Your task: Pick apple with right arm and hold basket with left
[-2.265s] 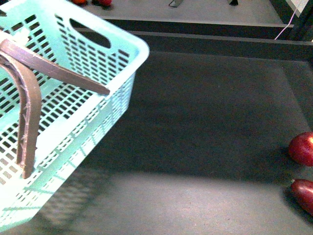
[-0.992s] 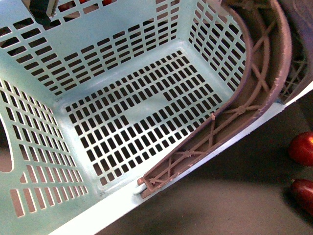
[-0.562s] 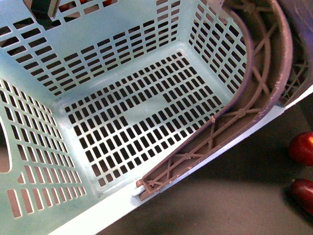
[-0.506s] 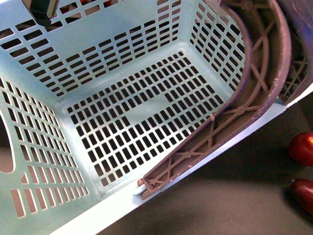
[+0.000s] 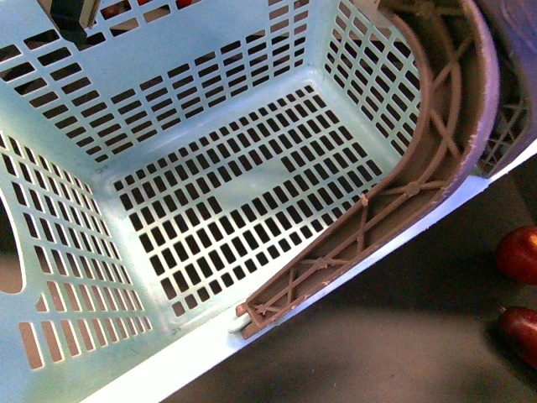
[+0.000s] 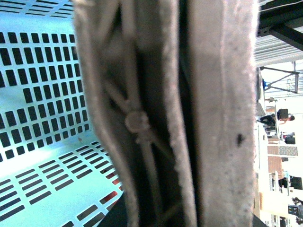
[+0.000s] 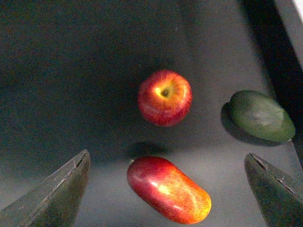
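Right wrist view — right gripper (image 7: pixel 166 155) spread wide, clear of apple (image 7: pixel 164 98); blurred basket handle (image 6: pixel 218 94) hides left gripper.

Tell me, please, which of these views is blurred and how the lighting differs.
Left wrist view: the basket handle is too close, blurred, with a washed-out background. Right wrist view: dim, yet the apple is sharp. Front view: the basket is crisp, evenly lit.
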{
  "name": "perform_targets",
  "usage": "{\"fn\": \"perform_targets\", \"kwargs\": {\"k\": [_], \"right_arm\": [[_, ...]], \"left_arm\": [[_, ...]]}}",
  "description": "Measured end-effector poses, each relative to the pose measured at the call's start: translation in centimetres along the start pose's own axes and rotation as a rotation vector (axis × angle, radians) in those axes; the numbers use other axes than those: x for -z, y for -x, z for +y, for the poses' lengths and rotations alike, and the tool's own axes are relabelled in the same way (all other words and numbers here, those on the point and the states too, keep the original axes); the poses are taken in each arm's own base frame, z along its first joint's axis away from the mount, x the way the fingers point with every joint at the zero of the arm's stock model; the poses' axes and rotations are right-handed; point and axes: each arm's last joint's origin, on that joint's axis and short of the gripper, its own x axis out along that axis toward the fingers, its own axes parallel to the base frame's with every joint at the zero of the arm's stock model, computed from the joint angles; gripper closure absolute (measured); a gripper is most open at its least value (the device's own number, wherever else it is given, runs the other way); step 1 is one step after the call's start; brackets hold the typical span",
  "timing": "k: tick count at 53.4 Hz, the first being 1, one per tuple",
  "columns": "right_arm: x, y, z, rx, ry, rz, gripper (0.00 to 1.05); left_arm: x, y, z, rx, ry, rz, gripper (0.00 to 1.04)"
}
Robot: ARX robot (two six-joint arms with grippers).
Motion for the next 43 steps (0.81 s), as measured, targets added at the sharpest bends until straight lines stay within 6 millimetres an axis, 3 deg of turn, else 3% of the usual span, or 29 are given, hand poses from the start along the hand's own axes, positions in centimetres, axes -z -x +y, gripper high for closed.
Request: {"fn": "perform_targets", "kwargs": {"k": [5, 18, 43], "right_arm": [[1.3, -3.1, -0.3, 0.014, 0.032, 0.093, 0.09], [3.4, -8.2, -0.2, 0.007, 0.058, 0.247, 0.09], [1.6, -14.6, 0.9, 0.02, 0.086, 0.25, 0.09]], "left_arm": [[0.0, 0.0, 0.0, 0.001, 0.0, 0.001, 0.9], [0.0, 0.0, 0.0, 0.0, 0.0, 0.0, 0.9], [0.0, 0.0, 0.0, 0.0, 0.0, 0.0, 0.9]]}}
